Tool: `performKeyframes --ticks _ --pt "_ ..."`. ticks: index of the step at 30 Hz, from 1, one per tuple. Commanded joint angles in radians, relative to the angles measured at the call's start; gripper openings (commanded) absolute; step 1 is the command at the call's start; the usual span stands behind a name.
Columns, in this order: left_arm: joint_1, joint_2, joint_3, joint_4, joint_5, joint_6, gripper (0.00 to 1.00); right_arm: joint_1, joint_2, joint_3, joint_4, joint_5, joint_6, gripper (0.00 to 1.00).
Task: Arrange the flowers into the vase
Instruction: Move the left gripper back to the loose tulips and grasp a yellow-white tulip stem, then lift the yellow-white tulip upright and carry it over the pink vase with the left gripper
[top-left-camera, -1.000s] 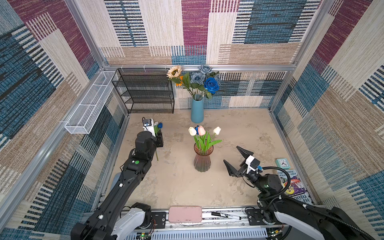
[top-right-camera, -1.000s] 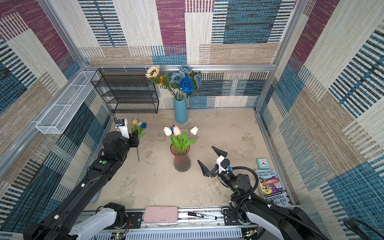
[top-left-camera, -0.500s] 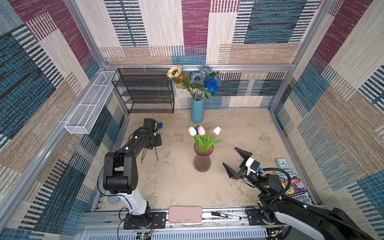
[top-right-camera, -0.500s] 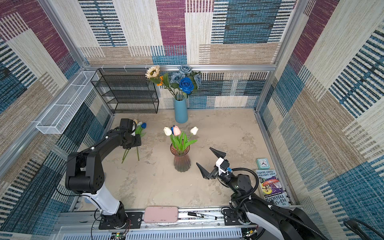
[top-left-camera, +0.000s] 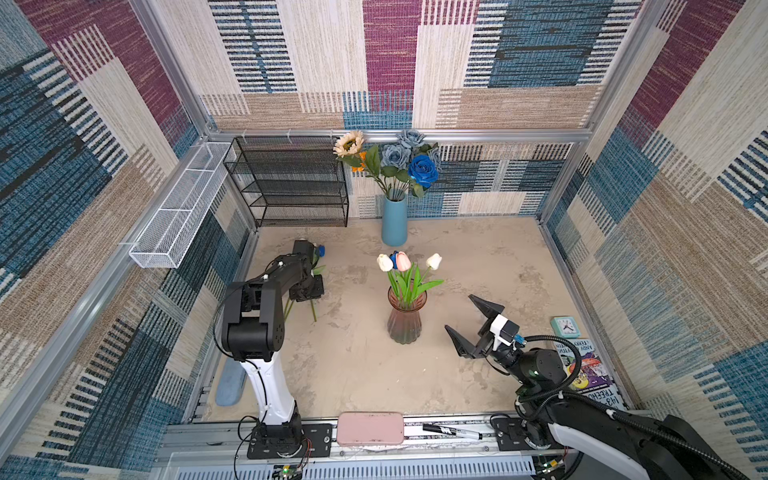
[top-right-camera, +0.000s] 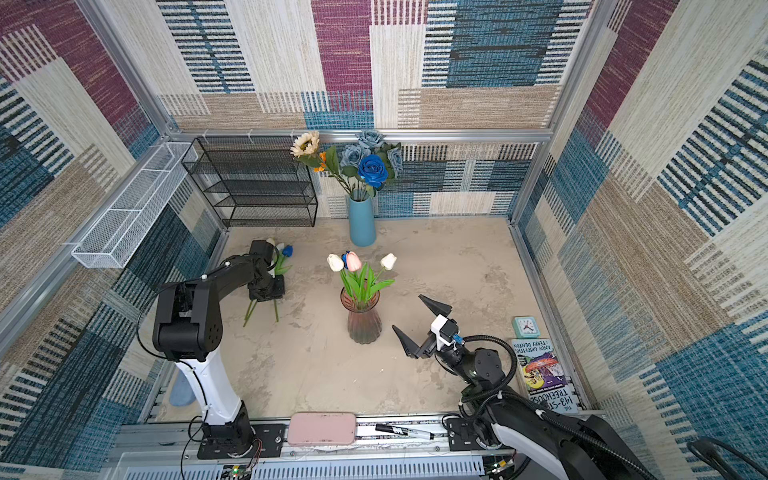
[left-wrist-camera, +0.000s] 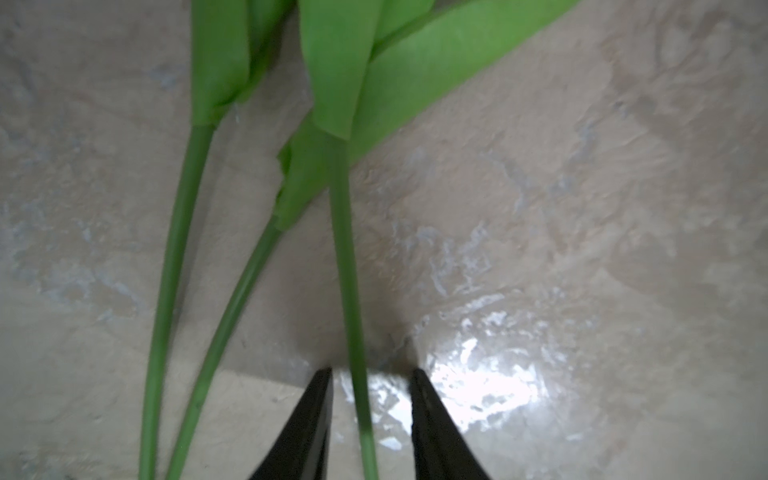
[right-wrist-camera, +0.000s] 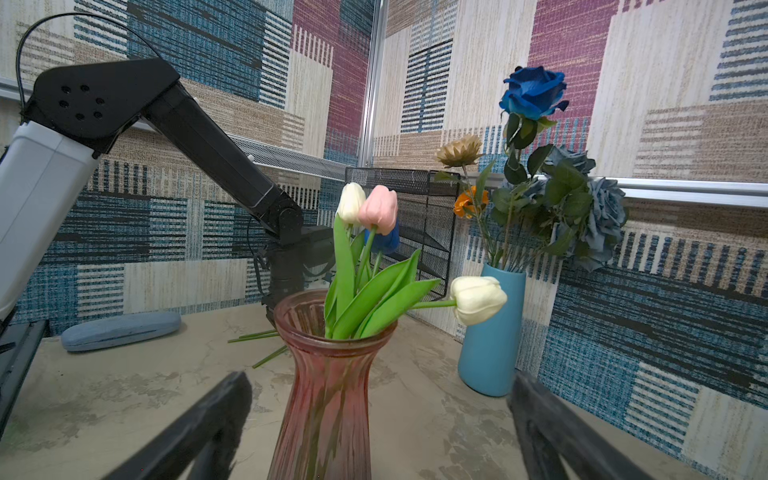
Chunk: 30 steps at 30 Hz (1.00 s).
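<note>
1. Three loose tulip stems (left-wrist-camera: 174, 249) lie on the table (top-left-camera: 478, 257), far left; my left gripper (left-wrist-camera: 372, 374) has come down and narrowed, its fingers (left-wrist-camera: 307, 424) straddling one stem (left-wrist-camera: 351, 291) without pinching yet, so the next pick looks close.
2. Middle: the pink vase (top-left-camera: 404, 324) holds four tulips (top-left-camera: 403, 262).
3. Right: my right gripper (top-left-camera: 457, 311) hovers near it, wide open, empty.

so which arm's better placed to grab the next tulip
Left: its fingers straddle a loose stem on the table; the right fingers stand open near the pink vase, far from those stems.
</note>
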Motion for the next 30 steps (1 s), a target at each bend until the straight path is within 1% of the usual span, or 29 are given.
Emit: performKeyframes --ticks 1,3,5,8,9,12,16,22,30 --pt "0.007 0.026 0.019 -0.024 -0.023 0.015 0.31 0.002 0.002 0.004 0.015 0.01 -0.006 1.0" --pt "0.009 0.048 0.038 -0.034 -0.015 0.025 0.25 0.002 0.006 0.004 0.016 0.013 -0.006 1.0" --pt "0.01 0.073 0.063 -0.05 -0.013 0.031 0.23 0.002 0.008 0.004 0.016 0.014 -0.006 1.0" --pt "0.01 0.099 0.091 -0.063 -0.009 0.039 0.16 0.002 0.011 0.005 0.017 0.018 -0.007 1.0" --pt "0.011 0.1 0.096 -0.063 -0.007 0.04 0.12 0.002 0.011 0.004 0.016 0.019 -0.009 1.0" --pt "0.011 0.089 0.097 -0.061 -0.009 0.04 0.1 0.002 0.011 0.004 0.016 0.022 -0.009 1.0" --pt "0.009 0.06 0.093 -0.062 -0.002 0.044 0.02 0.002 0.014 0.005 0.017 0.023 -0.009 1.0" --pt "0.006 -0.024 0.043 -0.043 -0.001 0.024 0.0 0.002 0.011 0.007 0.014 0.018 -0.005 1.0" --pt "-0.002 -0.197 -0.06 0.02 0.013 -0.018 0.0 0.002 0.003 0.006 0.013 0.016 -0.003 1.0"
